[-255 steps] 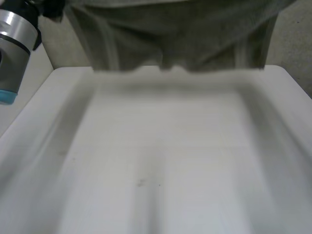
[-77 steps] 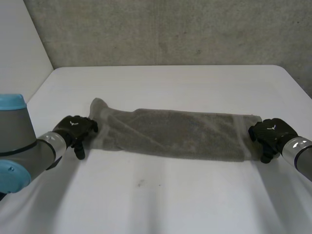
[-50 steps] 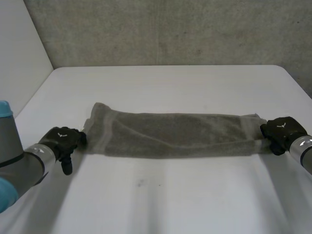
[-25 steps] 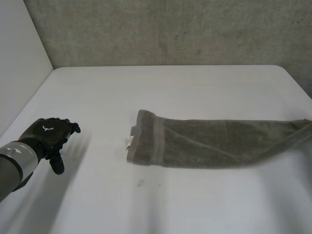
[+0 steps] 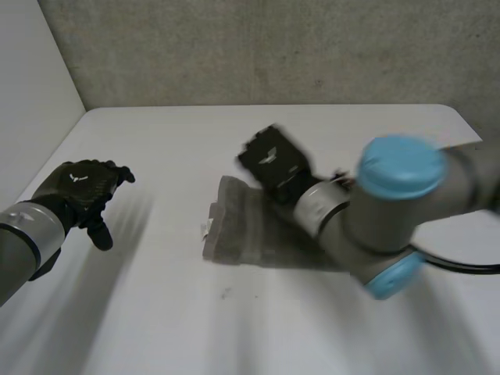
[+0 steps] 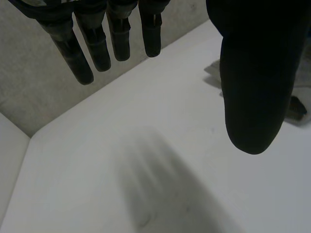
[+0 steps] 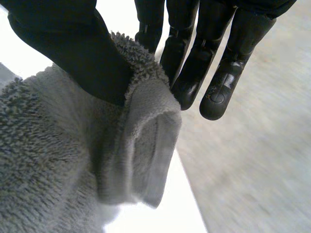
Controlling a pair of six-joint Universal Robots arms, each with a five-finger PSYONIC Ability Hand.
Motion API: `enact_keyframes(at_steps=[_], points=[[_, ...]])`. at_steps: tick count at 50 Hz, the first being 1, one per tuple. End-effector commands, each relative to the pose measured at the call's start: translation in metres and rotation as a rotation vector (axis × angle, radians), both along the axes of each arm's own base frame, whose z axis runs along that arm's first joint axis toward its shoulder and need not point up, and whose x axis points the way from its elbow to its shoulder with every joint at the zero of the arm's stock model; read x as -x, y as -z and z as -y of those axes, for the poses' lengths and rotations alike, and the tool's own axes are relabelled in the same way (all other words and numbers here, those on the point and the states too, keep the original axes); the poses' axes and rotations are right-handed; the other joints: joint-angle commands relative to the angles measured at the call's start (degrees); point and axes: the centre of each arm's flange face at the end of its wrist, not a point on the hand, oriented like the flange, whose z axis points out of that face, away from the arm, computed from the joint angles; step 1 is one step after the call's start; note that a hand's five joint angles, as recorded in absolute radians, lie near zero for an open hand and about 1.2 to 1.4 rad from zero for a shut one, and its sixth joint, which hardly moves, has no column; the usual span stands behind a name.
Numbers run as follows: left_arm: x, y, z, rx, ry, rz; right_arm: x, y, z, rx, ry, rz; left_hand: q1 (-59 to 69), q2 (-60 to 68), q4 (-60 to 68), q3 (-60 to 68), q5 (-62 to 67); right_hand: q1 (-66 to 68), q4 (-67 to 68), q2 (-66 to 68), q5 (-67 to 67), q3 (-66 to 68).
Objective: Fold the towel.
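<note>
olive-grey towel (image 5: 234,234), plain; white table (image 5: 234,336); black left hand (image 5: 78,191), black right hand (image 5: 273,160)

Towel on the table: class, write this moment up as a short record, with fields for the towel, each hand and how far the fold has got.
towel: grey, lying on the white table, one end lifted
left hand: open, holding nothing, beside the towel and apart from it
right hand: shut on the towel, an end pinched between thumb and fingers, held above the towel's other end
fold: started, the lifted end not yet laid down
</note>
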Motion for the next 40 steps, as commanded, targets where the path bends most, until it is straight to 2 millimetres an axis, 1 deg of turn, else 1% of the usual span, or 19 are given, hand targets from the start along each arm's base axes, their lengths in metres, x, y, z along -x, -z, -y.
enact_keyframes(at_steps=[1,3,4,5,6,7,8,10,11,13,14,15,16,18,20,24,29,38,40], points=[[0.012,0.003,0.007,0.026,0.030,-0.025,-0.025,0.059,-0.034,-0.125,-0.137,-0.096,1.8,2.0,2.1,2.2,2.2,25.6,11.5,12.7,13.7,11.5],[0.019,0.004,0.008,0.036,0.050,-0.027,-0.023,0.070,-0.038,-0.161,-0.140,-0.131,1.8,2.0,2.1,2.2,2.2,25.6,11.5,12.7,13.7,11.5],[0.026,0.005,0.008,0.043,0.073,-0.029,-0.021,0.076,-0.040,-0.184,-0.137,-0.159,1.8,2.0,2.1,2.2,2.2,13.0,-1.0,0.1,1.1,-1.1],[0.026,0.005,0.008,0.043,0.073,-0.029,-0.020,0.075,-0.041,-0.192,-0.132,-0.176,1.8,2.0,2.1,2.2,2.2,-21.6,-35.6,-34.5,-33.5,-35.7],[0.034,0.005,0.009,0.052,0.096,-0.032,-0.020,0.075,-0.041,-0.192,-0.132,-0.176,1.8,2.0,2.1,2.2,2.2,-22.0,-36.0,-34.9,-33.8,-36.0],[0.041,0.005,0.010,0.064,0.118,-0.035,-0.017,0.069,-0.039,-0.194,-0.113,-0.180,1.8,2.0,2.1,2.2,2.2,-44.4,-58.5,-57.3,-56.3,-58.5],[0.041,0.005,0.010,0.064,0.118,-0.035,-0.017,0.069,-0.039,-0.194,-0.112,-0.180,1.8,2.0,2.1,2.2,2.2,-44.4,-58.5,-57.3,-56.3,-58.5],[0.059,0.004,0.012,0.085,0.162,-0.054,-0.009,0.039,-0.034,-0.181,-0.055,-0.140,1.8,2.0,2.1,2.2,2.2,-44.4,-58.5,-57.3,-56.3,-58.5],[0.059,0.004,0.012,0.085,0.162,-0.054,-0.009,0.039,-0.034,-0.181,-0.054,-0.139,1.8,2.0,2.1,2.2,2.2,-44.4,-58.5,-57.3,-56.3,-58.5],[0.068,0.003,0.013,0.097,0.182,-0.072,0.011,0.010,-0.023,-0.224,0.029,-0.058,1.8,2.0,2.1,2.2,2.2,-44.4,-58.5,-57.3,-56.3,-58.5],[0.077,0.002,0.016,0.111,0.196,-0.093,0.011,0.010,-0.023,-0.224,0.030,-0.057,1.8,2.0,2.1,2.2,2.2,-44.4,-58.5,-57.3,-56.3,-58.5],[0.086,0.001,0.020,0.120,0.206,-0.120,0.028,0.000,-0.013,-0.274,0.085,-0.008,1.9,2.2,2.3,2.3,2.3,-44.4,-58.5,-57.3,-56.3,-58.5],[0.086,0.001,0.020,0.120,0.206,-0.120,0.028,0.000,-0.013,-0.275,0.085,-0.007,1.9,2.2,2.3,2.3,2.3,-44.4,-58.5,-57.3,-56.3,-58.5],[0.103,0.002,0.024,0.114,0.229,-0.181,0.061,-0.014,0.000,-0.361,0.182,0.092,2.1,2.4,2.5,2.5,2.5,-44.4,-58.5,-57.3,-56.3,-58.5],[0.111,0.004,0.024,0.109,0.241,-0.209,0.075,-0.017,0.003,-0.398,0.218,0.126,2.3,2.6,2.6,2.7,2.7,-44.4,-58.5,-57.3,-56.3,-58.5],[0.126,0.011,0.026,0.089,0.261,-0.258,0.113,-0.003,0.009,-0.490,0.318,0.139,2.4,2.7,2.8,2.8,2.8,-44.4,-58.5,-57.3,-56.3,-58.5],[0.154,0.030,0.013,0.058,0.329,-0.291,0.143,0.021,0.012,-0.563,0.389,0.112,3.3,3.6,3.6,3.7,3.7,-44.4,-58.5,-57.3,-56.3,-58.5],[0.165,0.063,0.005,0.003,0.349,-0.255,0.165,0.046,0.009,-0.627,0.442,0.098,4.5,4.7,4.8,4.9,4.9,-44.4,-58.5,-57.3,-56.3,-58.5],[0.165,0.071,0.006,-0.014,0.345,-0.245,0.169,0.053,0.013,-0.590,0.462,0.091,5.0,5.2,5.3,5.4,5.4,-32.3,-46.3,-45.2,-44.2,-46.4]])
